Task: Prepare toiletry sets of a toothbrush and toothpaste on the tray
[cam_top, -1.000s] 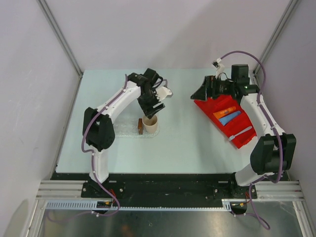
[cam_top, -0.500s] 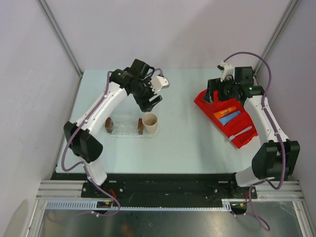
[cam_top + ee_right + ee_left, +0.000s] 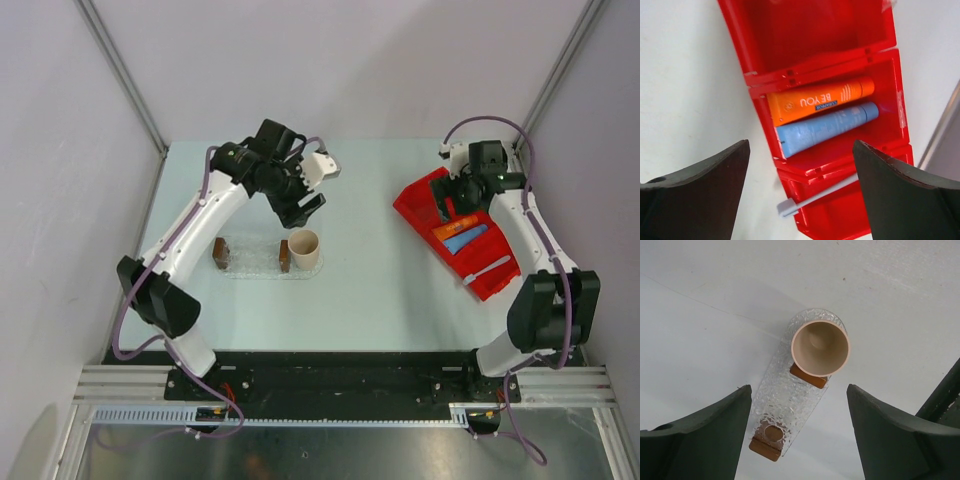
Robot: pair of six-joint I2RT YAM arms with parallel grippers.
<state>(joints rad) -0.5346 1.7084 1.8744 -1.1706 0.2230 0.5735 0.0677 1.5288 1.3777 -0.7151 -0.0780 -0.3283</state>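
The clear bumpy oval tray (image 3: 252,262) lies left of centre, with a brown block at each end; it also shows in the left wrist view (image 3: 788,399). A beige cup (image 3: 304,248) stands on its right end (image 3: 820,347). My left gripper (image 3: 298,208) hangs open and empty above the cup (image 3: 799,390). The red divided bin (image 3: 424,214) holds an orange toothpaste tube (image 3: 817,101), a blue toothpaste tube (image 3: 825,127) and the pale blue toothbrush (image 3: 815,197). My right gripper (image 3: 446,198) is open and empty above the tubes (image 3: 800,146).
The toothbrush head (image 3: 787,206) pokes over the bin's rim. The bin's far compartment (image 3: 810,30) holds nothing. A round hole (image 3: 772,432) shows in the tray above one brown block (image 3: 763,450). Grey walls close in the table on three sides.
My left gripper has risen and drawn back from the cup, its elbow swinging left. My right gripper has moved right from the bin's far corner to above the tubes.
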